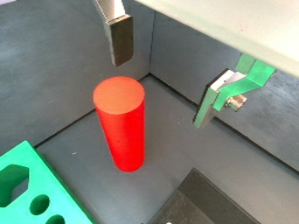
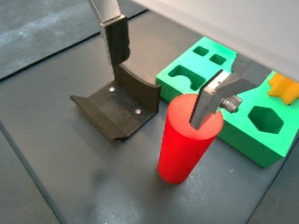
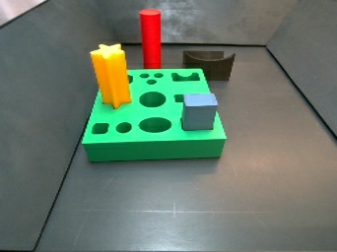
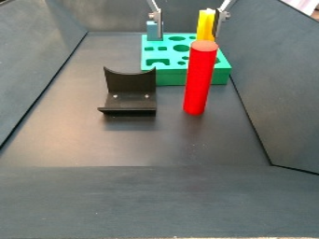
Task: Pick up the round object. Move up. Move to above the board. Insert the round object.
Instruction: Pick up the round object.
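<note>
The round object, a tall plain red cylinder [image 4: 199,77], stands upright on the dark floor between the fixture and the side wall, in front of the board. It shows in both wrist views [image 1: 121,122] [image 2: 184,144] and behind the board in a side view [image 3: 150,37]. The board [image 3: 152,133] is a bright green square block with shaped holes; it also shows in a wrist view [image 2: 198,70]. My gripper [image 1: 160,93] [image 2: 160,94] is open and empty, above the cylinder's top, one finger to each side. Its fingers [image 4: 155,25] show at the top of a side view.
A yellow star-shaped peg [image 3: 110,74] and a grey-blue cube [image 3: 199,110] stand in the board. The dark fixture [image 4: 127,91] [image 2: 117,107] sits on the floor beside the cylinder. Grey walls close in the floor on all sides.
</note>
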Controlling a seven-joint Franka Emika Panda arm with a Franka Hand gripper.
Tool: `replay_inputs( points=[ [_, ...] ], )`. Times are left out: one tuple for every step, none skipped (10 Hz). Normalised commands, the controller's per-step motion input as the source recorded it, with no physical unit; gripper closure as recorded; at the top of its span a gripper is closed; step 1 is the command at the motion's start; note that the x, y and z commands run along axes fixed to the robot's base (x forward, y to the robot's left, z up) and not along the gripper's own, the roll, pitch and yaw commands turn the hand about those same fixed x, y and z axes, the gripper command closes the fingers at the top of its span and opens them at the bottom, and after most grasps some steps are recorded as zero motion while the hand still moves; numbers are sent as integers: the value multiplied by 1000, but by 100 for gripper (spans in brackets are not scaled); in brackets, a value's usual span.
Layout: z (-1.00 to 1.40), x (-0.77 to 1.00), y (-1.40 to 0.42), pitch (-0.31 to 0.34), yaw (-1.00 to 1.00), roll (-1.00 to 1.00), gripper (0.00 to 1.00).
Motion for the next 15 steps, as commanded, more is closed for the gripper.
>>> replay_inputs(
  points=[
    [0,0,-123,0,0,63,0],
    [0,0,0,0,0,-7,0],
    [-229,-189,0,-36,71,-87,0],
    [-266,-426,0,-80,140,0,0],
    [-274,-526,0,-63,14,-41,0],
    [-303,-463,-9,-41,0,-96,0],
    [-337,-191,-37,0,0,-123,0],
    [-371,63,-86,14,-46,-54,0],
    [-411,163,-80,56,-57,-23,0],
    [-440,134,-63,56,-49,-21,0],
    [-469,80,-40,46,-31,-34,0],
    [-400,26,0,33,0,-40,0],
    [-300,0,0,0,0,-87,0],
    [-74,0,0,-6,0,-90,0],
    [0,0,0,0,0,-11,0]
  ],
)
